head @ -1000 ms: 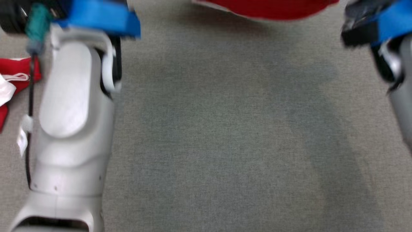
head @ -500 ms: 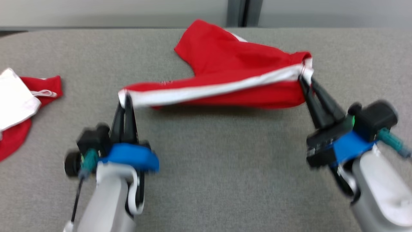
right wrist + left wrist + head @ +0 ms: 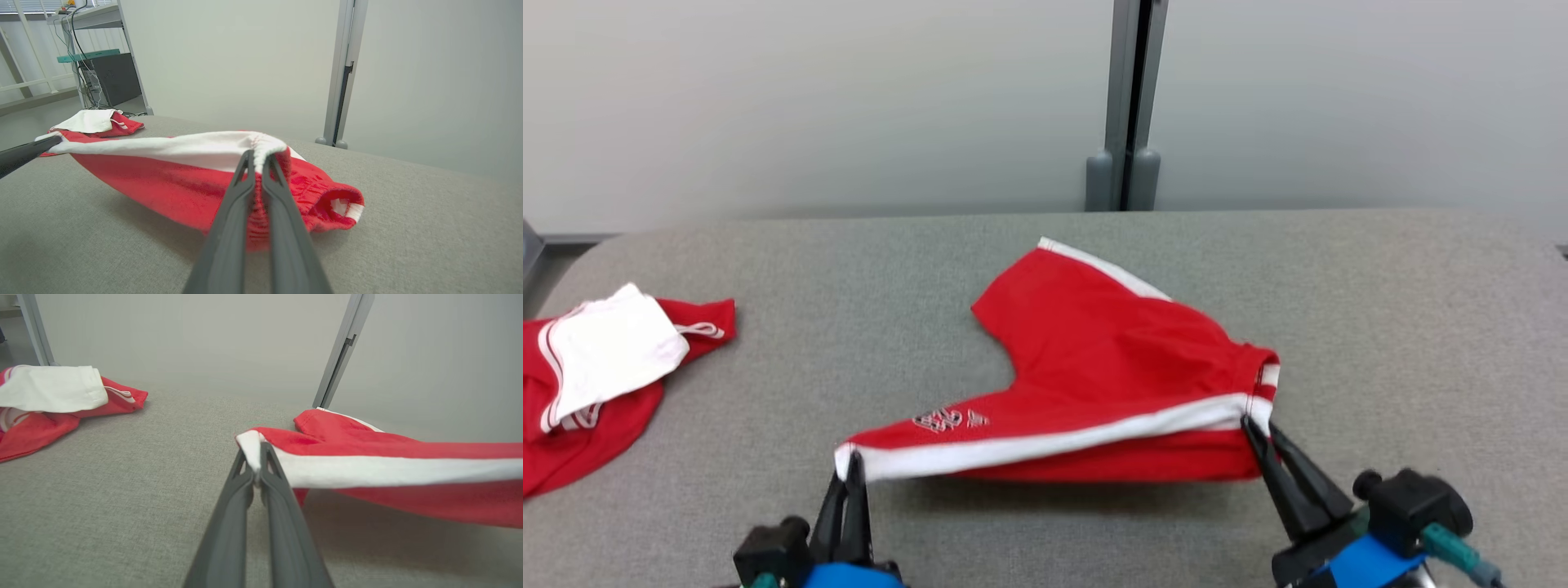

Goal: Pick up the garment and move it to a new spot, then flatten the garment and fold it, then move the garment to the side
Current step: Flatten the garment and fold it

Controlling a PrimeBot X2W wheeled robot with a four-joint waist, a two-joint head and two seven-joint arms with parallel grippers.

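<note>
Red shorts with a white stripe hang stretched between my two grippers above the grey table; their far part rests on the cloth surface. My left gripper is shut on the garment's left white corner. My right gripper is shut on the white stripe at the red waistband, at the right end. The left wrist view shows the white stripe running taut to the right. The right wrist view shows the red fabric sagging below the stripe, with the left gripper's fingers at the left edge.
A second red and white garment lies bunched at the table's left edge, also in the left wrist view. A grey post stands against the pale wall behind the table. Desks and cables stand far off.
The head camera has tilted up, so the whole picture has shifted down. Both grippers keep hold of the shorts, which stay stretched between them.
</note>
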